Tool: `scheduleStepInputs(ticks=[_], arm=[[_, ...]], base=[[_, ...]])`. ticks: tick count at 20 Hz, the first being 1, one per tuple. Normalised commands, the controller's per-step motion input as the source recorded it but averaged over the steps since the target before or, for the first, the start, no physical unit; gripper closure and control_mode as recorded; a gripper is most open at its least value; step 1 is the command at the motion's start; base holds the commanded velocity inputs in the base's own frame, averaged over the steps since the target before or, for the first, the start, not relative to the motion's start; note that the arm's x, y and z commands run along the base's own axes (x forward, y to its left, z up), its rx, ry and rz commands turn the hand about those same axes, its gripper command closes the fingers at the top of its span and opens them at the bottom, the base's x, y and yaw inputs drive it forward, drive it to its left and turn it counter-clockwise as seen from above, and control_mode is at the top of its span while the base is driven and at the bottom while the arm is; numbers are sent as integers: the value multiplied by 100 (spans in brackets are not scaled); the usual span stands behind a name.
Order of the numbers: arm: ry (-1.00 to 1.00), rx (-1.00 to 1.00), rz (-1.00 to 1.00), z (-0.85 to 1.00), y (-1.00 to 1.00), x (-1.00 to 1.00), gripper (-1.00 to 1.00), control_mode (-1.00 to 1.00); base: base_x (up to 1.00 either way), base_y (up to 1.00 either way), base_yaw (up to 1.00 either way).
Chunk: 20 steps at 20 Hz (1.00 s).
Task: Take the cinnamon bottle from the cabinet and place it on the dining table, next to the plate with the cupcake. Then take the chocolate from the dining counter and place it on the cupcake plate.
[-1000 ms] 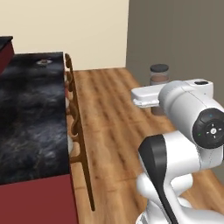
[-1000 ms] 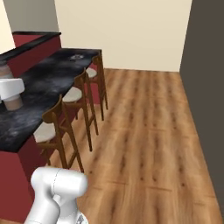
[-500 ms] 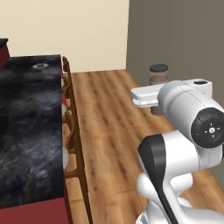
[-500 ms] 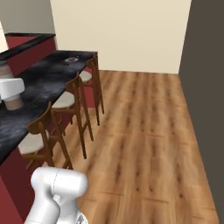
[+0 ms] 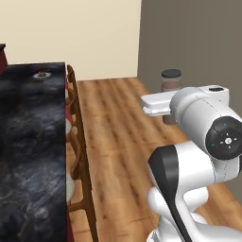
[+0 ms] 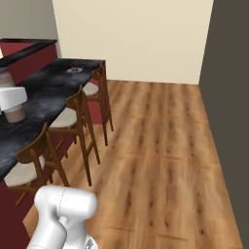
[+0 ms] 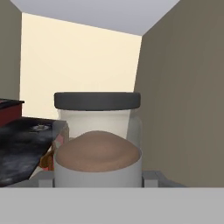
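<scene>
Since the earlier pictures the whole scene has slid past as the base drives along the desk (image 6: 48,92); the bottle is kept in the same spot ahead of the arm. By the hand (image 7: 97,177) the cinnamon bottle (image 7: 97,144) is held upright, jaws narrowed on it, so nothing spills in transit. Far down the dark desk a small plate (image 5: 41,74) is seen, probably the cupcake's.

No text, label, brand, number or sign can be read anywhere. The clear glass cinnamon jar with the dark grey lid and brown powder (image 7: 97,144) shows plain sides, and the black marbled stone counter top (image 6: 46,95) bears no lettering.
</scene>
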Motion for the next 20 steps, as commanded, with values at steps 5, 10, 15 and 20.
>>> scheduleStepInputs(ticks=[5, 10, 15, 20], arm=[[0, 0, 0, 0, 0, 0, 100, 100], [0, 0, 0, 0, 0, 0, 100, 100], [0, 0, 0, 0, 0, 0, 100, 100], [0, 0, 0, 0, 0, 0, 100, 100]], base=[[44, -19, 0], [42, -13, 0], [52, -12, -2], [43, 5, -26]])
